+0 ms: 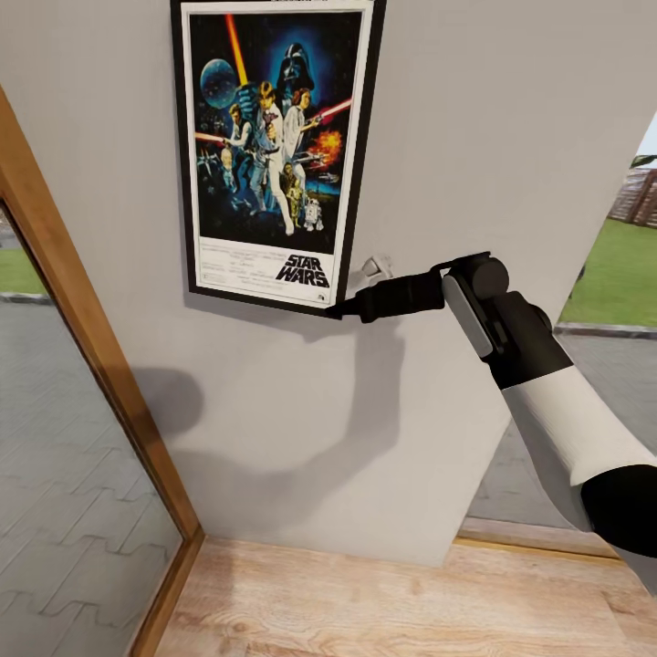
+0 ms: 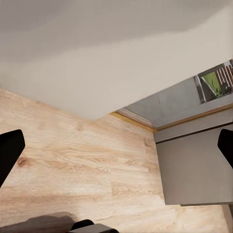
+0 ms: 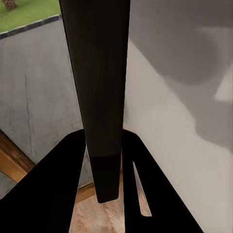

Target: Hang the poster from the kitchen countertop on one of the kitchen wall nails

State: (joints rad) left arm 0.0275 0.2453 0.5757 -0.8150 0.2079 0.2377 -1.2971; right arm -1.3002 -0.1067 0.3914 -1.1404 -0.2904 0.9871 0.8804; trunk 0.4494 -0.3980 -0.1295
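Note:
The poster [image 1: 274, 146], black-framed with its Star Wars title strip at the lower end, hangs upright and flat against the pale wall [image 1: 474, 137]. My right gripper [image 1: 343, 308] is shut on its lower right corner. In the right wrist view the frame's dark edge [image 3: 99, 73] runs between the fingers of the right gripper [image 3: 104, 150]. A small pale fitting [image 1: 374, 269] juts from the wall just above the gripper. My left gripper [image 2: 116, 150] is open over the wooden floor [image 2: 73, 160], holding nothing. The kitchen countertop is out of view.
A wood-framed glass pane [image 1: 64, 301] stands at the left, with paving outside. Another window [image 1: 620, 274] lies right of the wall section, showing grass. In the left wrist view a grey cabinet front [image 2: 194, 170] stands on the floor.

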